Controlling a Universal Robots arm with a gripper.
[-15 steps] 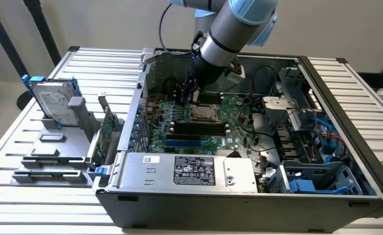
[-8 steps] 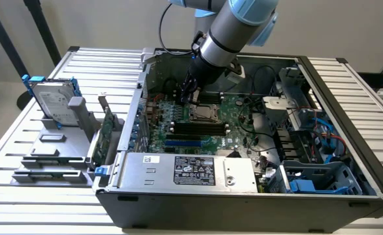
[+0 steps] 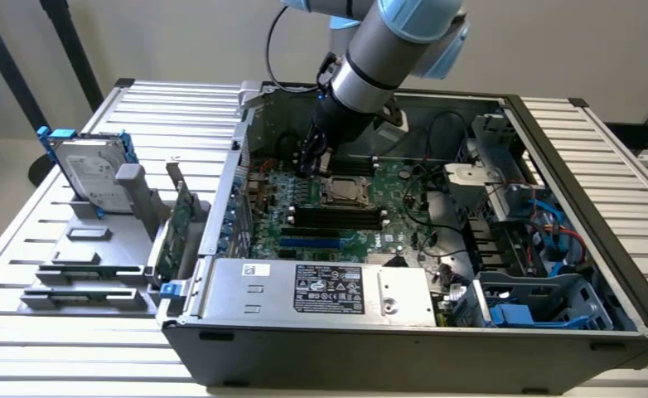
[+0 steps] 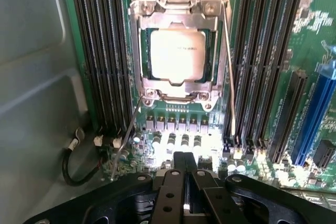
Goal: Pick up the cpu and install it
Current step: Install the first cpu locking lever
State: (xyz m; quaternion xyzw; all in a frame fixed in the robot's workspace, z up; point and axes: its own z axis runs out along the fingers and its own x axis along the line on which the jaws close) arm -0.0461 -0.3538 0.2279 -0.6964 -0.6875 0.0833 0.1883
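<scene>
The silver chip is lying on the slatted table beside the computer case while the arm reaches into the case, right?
No. The cpu sits in its socket on the green board inside the case, not on the table; the wrist view shows it. The arm does reach into the case.

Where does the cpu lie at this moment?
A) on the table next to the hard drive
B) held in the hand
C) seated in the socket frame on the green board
C: the cpu sits flat inside the socket frame, apart from the shut hand.
</scene>
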